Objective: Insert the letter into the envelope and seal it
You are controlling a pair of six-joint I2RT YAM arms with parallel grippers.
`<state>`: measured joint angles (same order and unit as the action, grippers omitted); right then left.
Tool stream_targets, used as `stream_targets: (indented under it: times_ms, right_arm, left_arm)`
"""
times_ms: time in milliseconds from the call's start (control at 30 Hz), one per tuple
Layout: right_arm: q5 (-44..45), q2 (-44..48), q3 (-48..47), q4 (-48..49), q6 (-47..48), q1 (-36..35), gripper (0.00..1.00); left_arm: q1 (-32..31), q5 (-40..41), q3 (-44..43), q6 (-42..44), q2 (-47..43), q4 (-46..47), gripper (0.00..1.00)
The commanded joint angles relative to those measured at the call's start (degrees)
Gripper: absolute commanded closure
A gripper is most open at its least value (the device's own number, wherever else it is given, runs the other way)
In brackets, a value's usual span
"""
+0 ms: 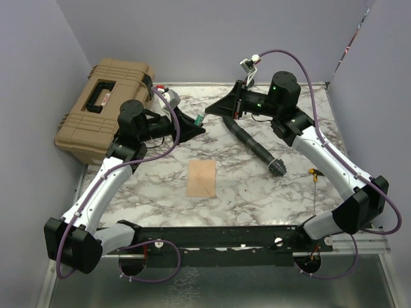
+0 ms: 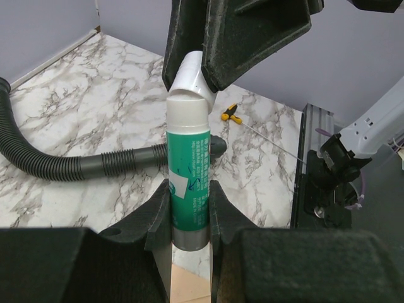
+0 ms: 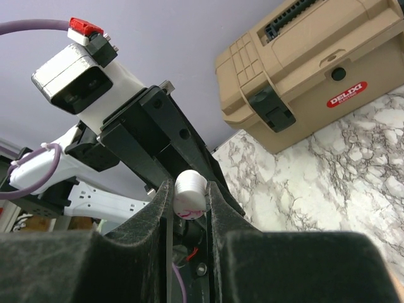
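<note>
The left gripper (image 2: 189,192) is clenched on a green glue stick (image 2: 189,177), its white cap (image 2: 191,79) pinched by the right gripper (image 3: 189,189), while the envelope (image 1: 201,178) is seen flat below the stick, the letter judged inside and sealing not yet done.

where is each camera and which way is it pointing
top external: above and behind the bases, looking down at the table; both arms show.
left wrist: faces right across the table; own left gripper clamps the glue stick.
right wrist: faces left toward the toolbox; own right gripper clamps the white cap.
shared: both wrist views show the cap.
</note>
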<state>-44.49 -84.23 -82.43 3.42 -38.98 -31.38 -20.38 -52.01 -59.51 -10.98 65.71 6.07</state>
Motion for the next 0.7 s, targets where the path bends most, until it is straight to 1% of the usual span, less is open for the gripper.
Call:
stream_targets:
  times_ms: [0,67,200,333,500,667]
  right_arm:
    - [-6.48,-1.03,-1.52,-0.35,-1.00,-0.40,0.99]
    - [-7.44,-1.15,-2.19,-2.51,0.11,-0.38,0.99]
    - [-9.40,-2.04,-4.64,-10.31,3.85,-0.44,0.99]
    - [-11.86,-2.96,-6.18,-14.47,5.27,-0.44,0.99]
    - [-10.69,-4.43,-9.52,-24.70,10.02,-0.44,0.99]
    - [-11.66,-4.17,-9.12,-27.16,11.67,-0.44,0.99]
  left_arm:
    - [-0.71,-2.47,0.35,0.37,0.03,2.35,1.00]
    - [-0.79,-3.19,0.44,0.83,-0.01,1.93,1.00]
    - [-1.76,-4.06,0.65,2.99,-0.22,-0.08,1.00]
    - [-2.94,-4.47,1.46,4.61,-0.24,-1.15,1.00]
    - [-3.94,-5.03,1.76,6.81,0.26,-2.59,1.00]
    - [-4.64,-5.00,1.70,7.53,1.28,-2.89,1.00]
